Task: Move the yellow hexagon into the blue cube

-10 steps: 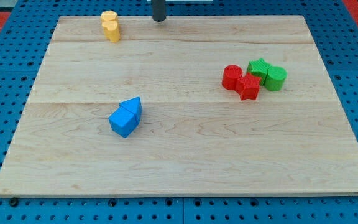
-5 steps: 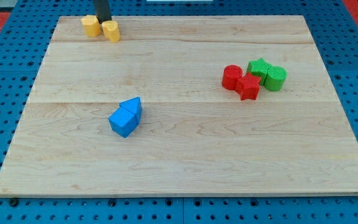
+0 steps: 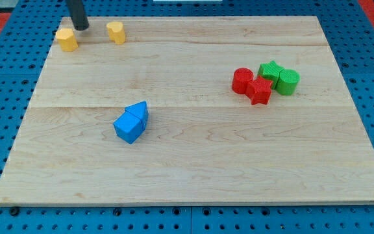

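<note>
A yellow hexagon [image 3: 66,39] sits at the upper left corner of the wooden desk [image 3: 193,162], a second yellow block [image 3: 115,32] just to its right. My tip [image 3: 80,27] stands between them, just above and right of the hexagon; it has no jaws and holds nothing. The approach is in hand; next, a circle to the hexagon's upper-left side, then a push down-right toward the blue cube [image 3: 128,128] at centre-left.

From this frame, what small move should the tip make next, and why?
Probably circle to the upper-left side of the yellow block at the board's edge: my tip sits at its upper right, while the blue cube lies toward the view's bottom right.
</note>
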Robot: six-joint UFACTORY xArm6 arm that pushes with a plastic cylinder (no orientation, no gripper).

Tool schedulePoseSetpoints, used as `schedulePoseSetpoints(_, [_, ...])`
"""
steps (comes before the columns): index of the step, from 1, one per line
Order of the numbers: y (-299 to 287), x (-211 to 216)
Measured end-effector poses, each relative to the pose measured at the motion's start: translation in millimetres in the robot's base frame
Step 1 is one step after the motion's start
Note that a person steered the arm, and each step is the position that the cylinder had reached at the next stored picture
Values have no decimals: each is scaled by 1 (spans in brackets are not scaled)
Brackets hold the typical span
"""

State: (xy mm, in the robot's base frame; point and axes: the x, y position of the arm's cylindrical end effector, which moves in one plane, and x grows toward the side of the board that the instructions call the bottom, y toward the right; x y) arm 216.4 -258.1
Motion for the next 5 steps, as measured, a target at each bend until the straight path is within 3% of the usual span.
schedulePoseSetpoints(1, [-29, 26])
schedulePoseSetpoints(2, [30, 85])
schedulePoseSetpoints(3, [41, 108])
schedulePoseSetpoints(5, [35, 93])
